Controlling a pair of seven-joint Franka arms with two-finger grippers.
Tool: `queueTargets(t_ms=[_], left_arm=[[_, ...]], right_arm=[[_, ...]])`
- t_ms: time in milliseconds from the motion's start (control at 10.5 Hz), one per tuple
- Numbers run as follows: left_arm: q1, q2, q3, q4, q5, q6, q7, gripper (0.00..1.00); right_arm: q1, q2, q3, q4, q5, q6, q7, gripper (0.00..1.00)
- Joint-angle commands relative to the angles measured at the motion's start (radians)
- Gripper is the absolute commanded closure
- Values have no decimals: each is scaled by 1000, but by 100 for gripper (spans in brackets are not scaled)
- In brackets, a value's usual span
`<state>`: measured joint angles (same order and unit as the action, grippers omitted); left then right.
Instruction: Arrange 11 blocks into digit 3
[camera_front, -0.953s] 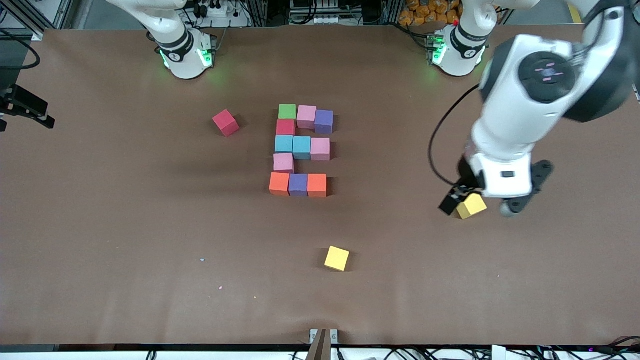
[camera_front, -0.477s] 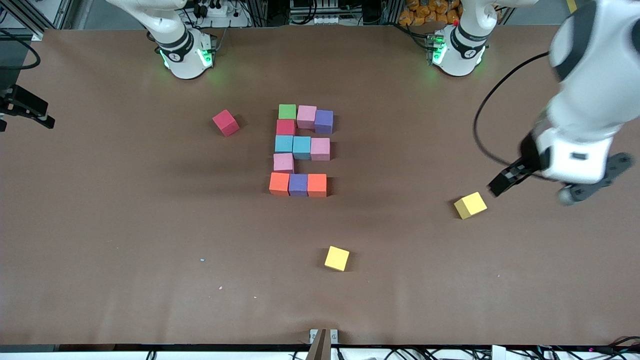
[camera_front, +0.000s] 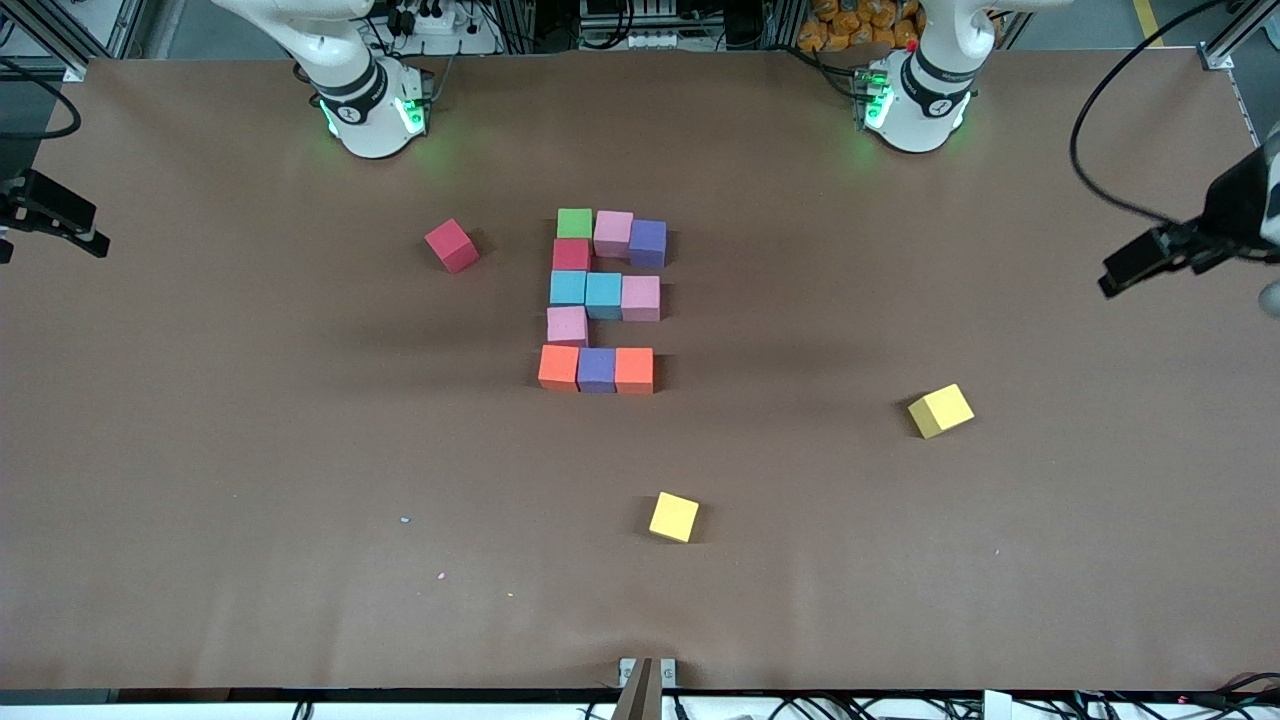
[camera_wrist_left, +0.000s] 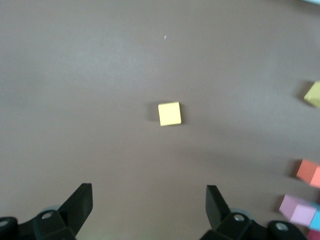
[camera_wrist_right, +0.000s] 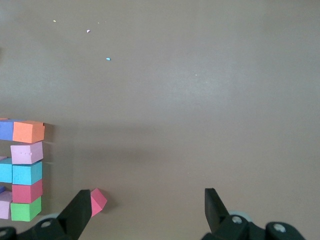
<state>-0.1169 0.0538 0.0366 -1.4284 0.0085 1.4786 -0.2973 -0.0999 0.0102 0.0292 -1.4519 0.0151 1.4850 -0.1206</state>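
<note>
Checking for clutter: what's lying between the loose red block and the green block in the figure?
Nothing: in the front view only bare brown table separates the loose red block from the green block.

Even overhead light, soft shadows; wrist views slightly blurred.

Blocks (camera_front: 600, 300) clustered mid-table; left pincer (camera_front: 1150, 265) over table's end, seemingly empty

Eleven blocks (camera_front: 598, 300) are sitting clustered mid-table (camera_front: 250, 450), a red cube (camera_front: 451, 245) lying beside them and two yellow cubes (camera_front: 674, 517) resting nearer the camera.
</note>
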Motion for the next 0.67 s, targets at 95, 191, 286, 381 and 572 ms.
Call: queueTargets(t_ms=[95,191,286,381,572], left_arm=[[117,-141,-153,-151,-7,22,24,0],[118,-169,-156,-180,-4,26,27,0],[118,-198,-155,-222,-5,52,47,0],[123,-219,-153,-251,-5,74,75,0],[126,-233,-158,-254,-1,89,89,0]], right_arm=[[6,-3,-2,1,-15,3,-2,0],[6,-3,-2,1,-15,3,-2,0],[6,-3,-2,1,-15,3,-2,0],[5,-3,-2,1,-15,3,-2,0],[5,-3,-2,1,-15,3,-2,0]])
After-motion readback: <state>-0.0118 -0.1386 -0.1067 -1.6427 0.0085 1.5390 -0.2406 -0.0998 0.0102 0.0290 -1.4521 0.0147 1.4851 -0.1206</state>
